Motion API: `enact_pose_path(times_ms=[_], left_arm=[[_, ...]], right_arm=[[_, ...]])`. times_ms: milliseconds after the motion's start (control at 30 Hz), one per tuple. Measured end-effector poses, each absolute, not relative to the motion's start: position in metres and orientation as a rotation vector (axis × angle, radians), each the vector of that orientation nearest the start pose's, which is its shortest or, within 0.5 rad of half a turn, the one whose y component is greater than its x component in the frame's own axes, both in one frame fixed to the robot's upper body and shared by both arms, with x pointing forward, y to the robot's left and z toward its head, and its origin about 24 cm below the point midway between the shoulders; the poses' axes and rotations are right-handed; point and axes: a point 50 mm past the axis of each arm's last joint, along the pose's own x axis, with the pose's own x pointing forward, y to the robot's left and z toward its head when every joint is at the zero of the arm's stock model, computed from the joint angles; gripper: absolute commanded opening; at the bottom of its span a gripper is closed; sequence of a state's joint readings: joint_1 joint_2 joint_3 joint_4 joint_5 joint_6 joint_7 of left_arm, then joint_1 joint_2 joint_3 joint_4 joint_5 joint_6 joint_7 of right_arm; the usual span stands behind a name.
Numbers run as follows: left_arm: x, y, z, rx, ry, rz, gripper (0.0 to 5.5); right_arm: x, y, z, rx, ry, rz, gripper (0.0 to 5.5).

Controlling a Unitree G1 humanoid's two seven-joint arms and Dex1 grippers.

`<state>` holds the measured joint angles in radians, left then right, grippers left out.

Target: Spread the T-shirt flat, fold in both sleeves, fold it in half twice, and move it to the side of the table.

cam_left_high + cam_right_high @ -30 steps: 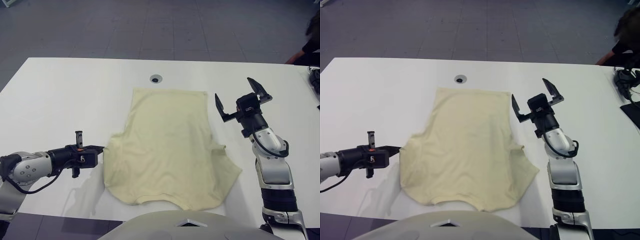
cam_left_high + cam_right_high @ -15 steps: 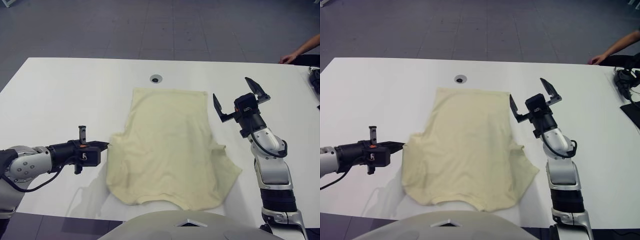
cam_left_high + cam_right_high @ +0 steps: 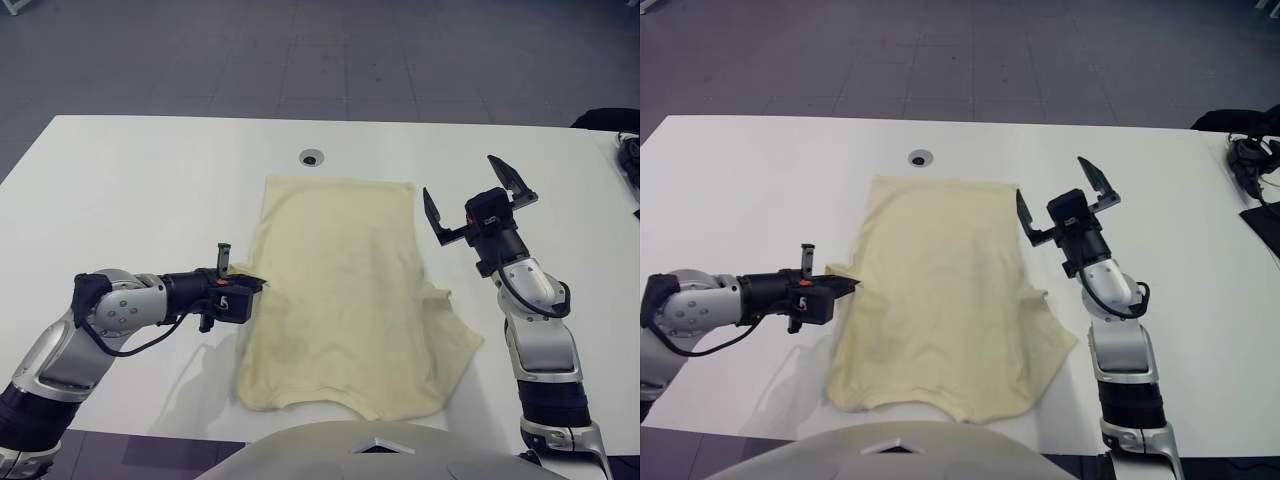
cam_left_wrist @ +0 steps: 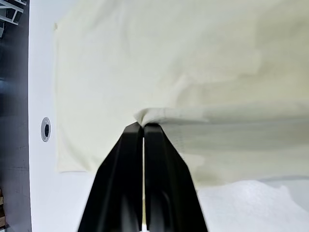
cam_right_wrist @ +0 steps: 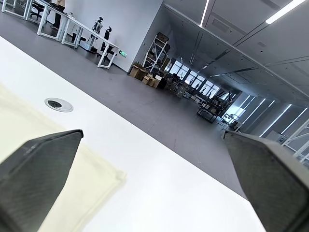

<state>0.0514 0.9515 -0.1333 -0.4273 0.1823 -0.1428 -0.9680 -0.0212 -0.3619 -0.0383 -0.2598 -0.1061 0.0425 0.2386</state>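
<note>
White table (image 3: 120, 170) (T-shirt (image 3: 340, 290) on top)

Plain pale-yellow T-shirt (image 3: 340, 280) on white table (image 3: 150, 180); left tool (image 3: 255, 283) and right tool (image 3: 460, 177) black.

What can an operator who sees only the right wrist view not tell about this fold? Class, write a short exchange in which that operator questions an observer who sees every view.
Operator: From the right wrist view I can make out one corner of the pale yellow fabric T-shirt. What is the left arm doing?
Observer: The black two-fingered left gripper is shut on a pinched fold at the shirt's left edge.
Operator: Is the right sleeve folded in?
Observer: No. It lies spread out on the flat white table, at the near right of the shirt.
</note>
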Motion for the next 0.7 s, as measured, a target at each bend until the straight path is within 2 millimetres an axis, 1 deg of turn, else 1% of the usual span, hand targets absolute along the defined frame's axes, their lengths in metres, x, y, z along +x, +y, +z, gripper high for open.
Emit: enact_pose_path(times_ms=[267, 700], left_arm=[[0.196, 0.177, 0.104, 1.180, 0.123, -1.304, 0.02], [0.188, 0.167, 0.092, 1.159, 0.146, -1.391, 0.02]], right_arm=[[0.251, -0.190, 0.114, -0.498, -0.188, 0.220, 5.40], [0.251, -0.188, 0.116, -0.496, -0.194, 0.220, 5.40]])
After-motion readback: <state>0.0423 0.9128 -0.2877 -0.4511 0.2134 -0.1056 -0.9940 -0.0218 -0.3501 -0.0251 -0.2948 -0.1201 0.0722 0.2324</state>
